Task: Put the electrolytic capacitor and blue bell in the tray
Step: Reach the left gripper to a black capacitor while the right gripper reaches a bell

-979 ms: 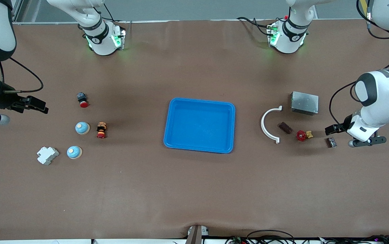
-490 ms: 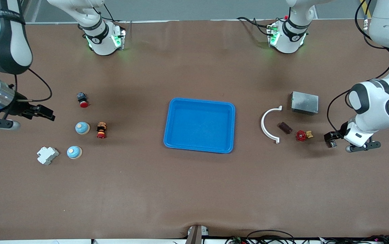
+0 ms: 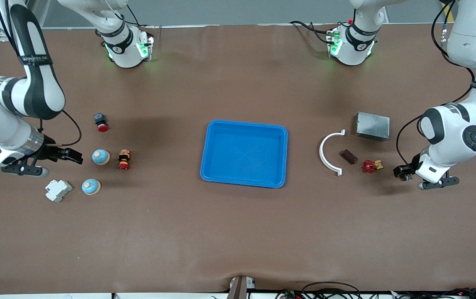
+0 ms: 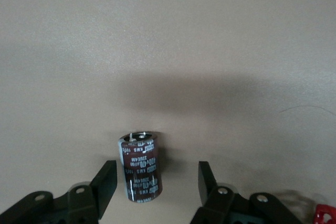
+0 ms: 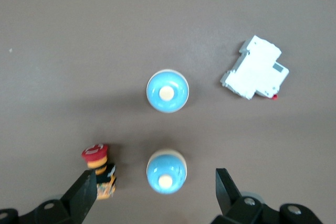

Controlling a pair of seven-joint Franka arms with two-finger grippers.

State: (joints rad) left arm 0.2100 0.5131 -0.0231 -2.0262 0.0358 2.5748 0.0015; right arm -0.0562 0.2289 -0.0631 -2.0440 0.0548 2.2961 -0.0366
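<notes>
The bright-blue tray (image 3: pixel 244 182) lies mid-table. The dark brown electrolytic capacitor (image 4: pixel 140 166) lies on its side on the table between the fingers of my closing left gripper (image 4: pixel 156 184), untouched; in the front view that gripper (image 3: pixel 401 171) largely hides it, at the left arm's end. Two blue bells sit at the right arm's end. One (image 3: pixel 101 157) lies just ahead of my open right gripper (image 3: pixel 72 156); in the right wrist view this bell (image 5: pixel 166 170) sits between the fingers of the gripper (image 5: pixel 155 190). The other bell (image 3: pixel 91 187) is nearer the front camera and also shows in the right wrist view (image 5: pixel 167 91).
A red-and-yellow push button (image 3: pixel 124 160) stands beside the first bell. A white breaker (image 3: pixel 58 190) and a small red button (image 3: pixel 101 122) lie nearby. A grey metal box (image 3: pixel 372 126), a white curved piece (image 3: pixel 332 167), a brown block (image 3: pixel 349 156) and a red valve (image 3: pixel 369 166) sit between the capacitor and the tray.
My left gripper has come down around the capacitor. My right gripper has moved in from the table's end toward the blue bell. The right one stays open; the left one is closing.
</notes>
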